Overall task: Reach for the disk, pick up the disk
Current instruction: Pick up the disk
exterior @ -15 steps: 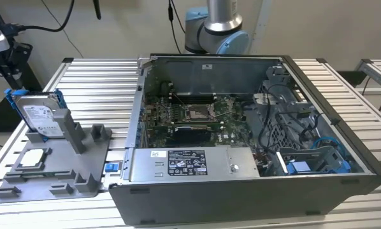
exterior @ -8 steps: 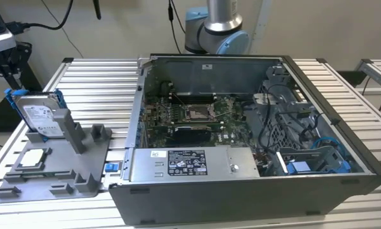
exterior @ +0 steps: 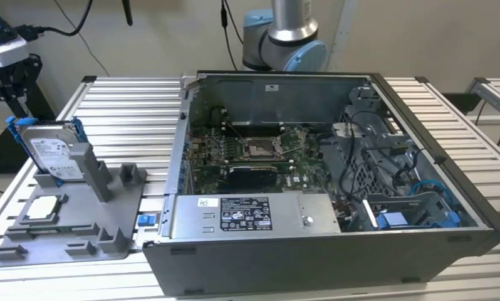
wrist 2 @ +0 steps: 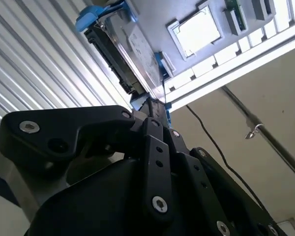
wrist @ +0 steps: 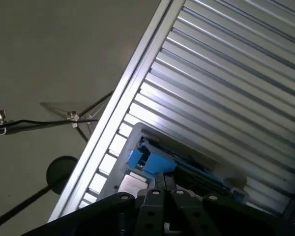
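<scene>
hand (wrist 2: 149,106) just beside the disk (wrist 2: 132,49)

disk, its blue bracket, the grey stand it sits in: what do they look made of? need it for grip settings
Disk: looks like bare silver metal with a dull sheen, under a white, paper-like label.
Blue bracket: probably moulded plastic, going by the saturated colour and slight gloss.
Grey stand: matte, uniform grey, blocky shapes. Likely plastic, though the look leaves it open.
</scene>
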Controlling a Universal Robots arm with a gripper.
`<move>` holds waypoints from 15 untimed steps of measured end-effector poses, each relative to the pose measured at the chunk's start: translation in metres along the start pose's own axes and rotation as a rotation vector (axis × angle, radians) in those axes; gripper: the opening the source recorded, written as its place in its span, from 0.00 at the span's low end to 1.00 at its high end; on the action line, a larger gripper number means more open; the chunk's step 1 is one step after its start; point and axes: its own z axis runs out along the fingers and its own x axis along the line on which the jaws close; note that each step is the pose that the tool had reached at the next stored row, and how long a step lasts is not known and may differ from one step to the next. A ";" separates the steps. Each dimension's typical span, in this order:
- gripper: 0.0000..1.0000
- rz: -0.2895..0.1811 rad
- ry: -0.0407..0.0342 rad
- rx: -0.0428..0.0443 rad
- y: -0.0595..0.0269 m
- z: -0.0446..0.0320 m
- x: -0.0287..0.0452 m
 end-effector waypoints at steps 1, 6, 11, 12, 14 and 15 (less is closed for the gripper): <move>0.00 -0.019 0.0005 0.0001 0.0000 0.0000 0.0000; 0.00 -0.110 0.0024 0.0010 -0.0001 0.0000 0.0000; 0.00 -0.201 0.0022 0.0032 0.0000 0.0000 0.0000; 0.00 -0.219 0.0016 0.0041 0.0000 0.0000 -0.0001; 0.00 -0.255 0.0003 0.0058 0.0000 -0.0001 -0.0001; 0.00 -0.273 -0.0004 0.0067 0.0000 -0.0001 -0.0001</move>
